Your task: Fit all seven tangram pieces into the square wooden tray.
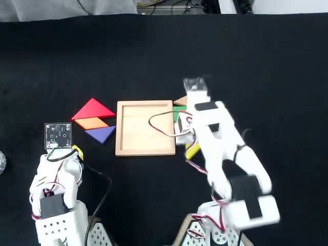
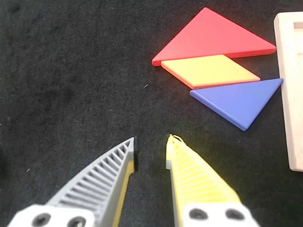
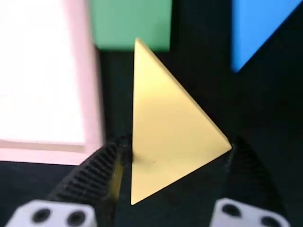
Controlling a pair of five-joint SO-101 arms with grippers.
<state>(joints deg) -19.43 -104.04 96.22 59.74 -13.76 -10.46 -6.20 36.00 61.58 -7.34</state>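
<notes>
Your right gripper [image 3: 177, 144] pinches the yellow triangle [image 3: 165, 132]; the wooden tray [image 3: 47, 85] lies just beside it. Your left gripper [image 2: 150, 142] is slightly spread; red triangle [image 2: 213, 35], orange parallelogram [image 2: 210, 71] and blue triangle [image 2: 241, 99] lie ahead.

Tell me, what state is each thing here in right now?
wooden tray: empty.
red triangle: flat, outside tray.
orange parallelogram: flat, outside tray.
blue triangle: flat, outside tray.
yellow triangle: held by right gripper.
right gripper: shut on yellow triangle.
left gripper: open, holding nothing.
green piece: outside tray.
light blue piece: outside tray.
</notes>
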